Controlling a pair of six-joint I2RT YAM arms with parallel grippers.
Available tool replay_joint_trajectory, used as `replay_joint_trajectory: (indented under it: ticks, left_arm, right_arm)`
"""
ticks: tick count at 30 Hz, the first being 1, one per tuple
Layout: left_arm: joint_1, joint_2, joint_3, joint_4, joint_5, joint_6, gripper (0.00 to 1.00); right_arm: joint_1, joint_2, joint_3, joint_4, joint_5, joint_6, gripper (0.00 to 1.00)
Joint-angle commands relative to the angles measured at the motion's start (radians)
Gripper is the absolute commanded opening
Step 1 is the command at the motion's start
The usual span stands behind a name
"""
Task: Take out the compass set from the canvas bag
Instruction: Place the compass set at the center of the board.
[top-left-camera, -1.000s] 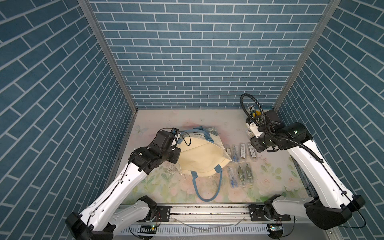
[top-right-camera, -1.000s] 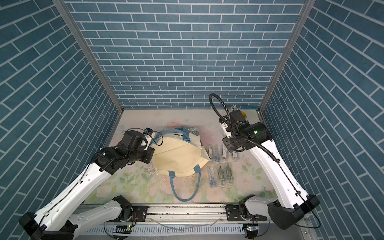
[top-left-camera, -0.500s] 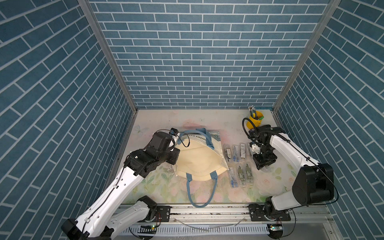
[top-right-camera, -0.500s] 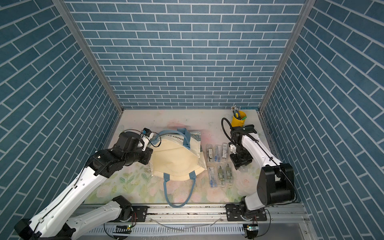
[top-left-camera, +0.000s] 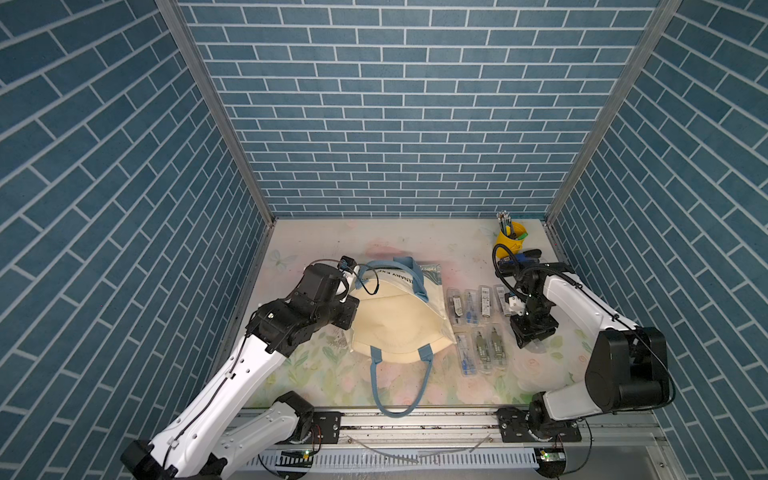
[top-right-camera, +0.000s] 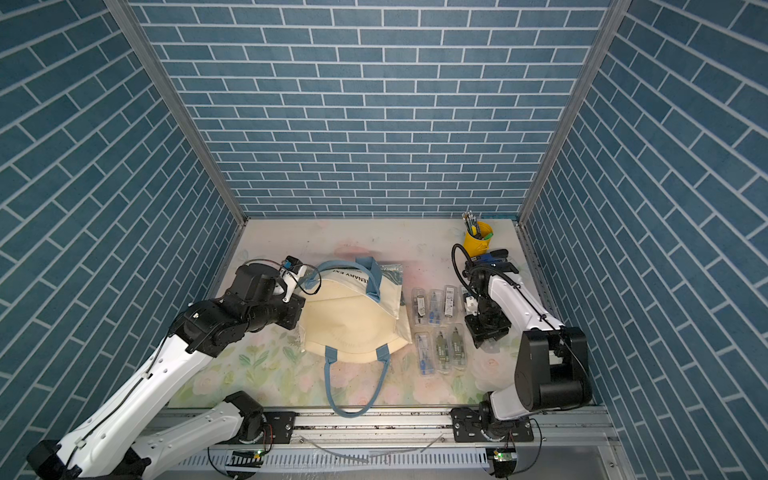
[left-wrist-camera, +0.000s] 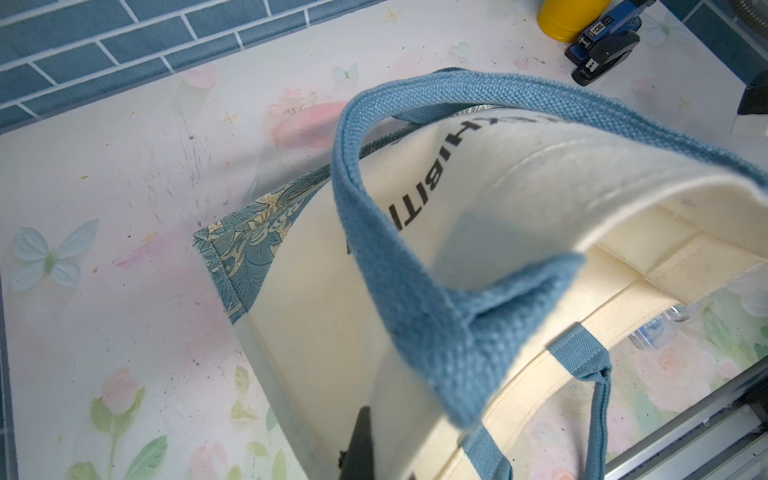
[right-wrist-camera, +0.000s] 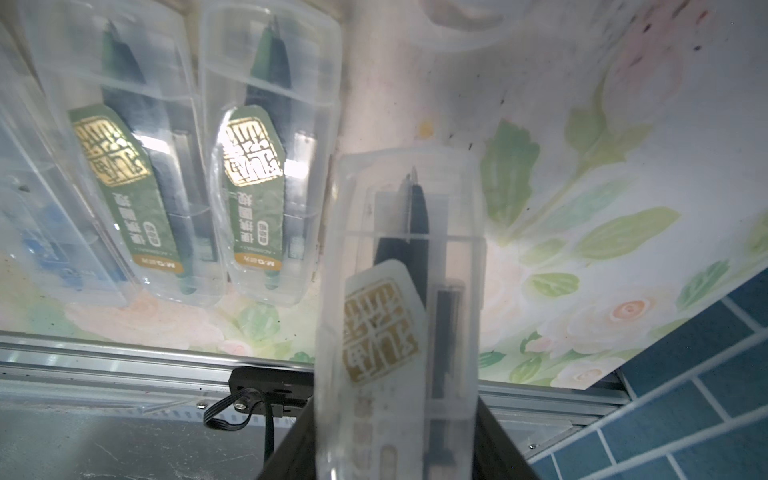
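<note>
**Enclosure.** Three walls (top-left-camera: 395, 124) are faced with blue brick-pattern panels with white joints and are joined by grey metal corner posts (top-left-camera: 232, 137).

**Surface.** The tabletop (top-left-camera: 328, 237) is printed with pale roses, green leaves and butterflies. Dark scuff marks (left-wrist-camera: 187, 166) are seen toward its back left part. An aluminium rail (top-left-camera: 415, 417) is fixed along the front edge, and both arm bases are mounted on it.

**Canvas bag** (top-left-camera: 395, 328). Cream with blue strap handles, it is laid on its side at the middle of the tabletop, slightly toward the left edge. The floral band is turned to the back edge and the mouth to the front edge. One handle (top-left-camera: 376, 356) is spread flat toward the front edge. The upper panel is raised, and the cream lining is exposed.

**Left gripper** (top-left-camera: 351, 309). It is pressed together on the bag's rim at the left end of the mouth.

**Right gripper** (top-left-camera: 534, 334). It is clamped partway on a compass set (right-wrist-camera: 399, 316) in a clear case, over the right front part of the tabletop. Whether the case touches the tabletop cannot be told.

**Other cased sets** (top-left-camera: 481, 349). These are laid in two rows between the bag and the right gripper, and green labels are seen in the front row.

**Yellow cup** (top-left-camera: 511, 239). It is filled with pens and placed at the back right corner, with a stapler (top-left-camera: 524, 255) just in front of it.
</note>
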Motion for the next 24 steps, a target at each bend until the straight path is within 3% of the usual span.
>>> replay_joint_trajectory:
  ticks: [1, 15, 24]
  left_arm:
    - [0.005, -0.022, 0.001, 0.046, 0.016, 0.008, 0.00]
    - [0.008, -0.052, -0.013, 0.048, 0.016, 0.010, 0.00]
    - [0.010, -0.056, -0.019, 0.048, 0.010, 0.012, 0.00]
  right_arm:
    - [-0.004, 0.005, -0.016, -0.003, 0.016, -0.025, 0.26]
    - [-0.002, 0.126, 0.020, -0.015, 0.011, -0.010, 0.34]
    - [-0.001, 0.153, 0.026, -0.015, 0.011, -0.005, 0.46]
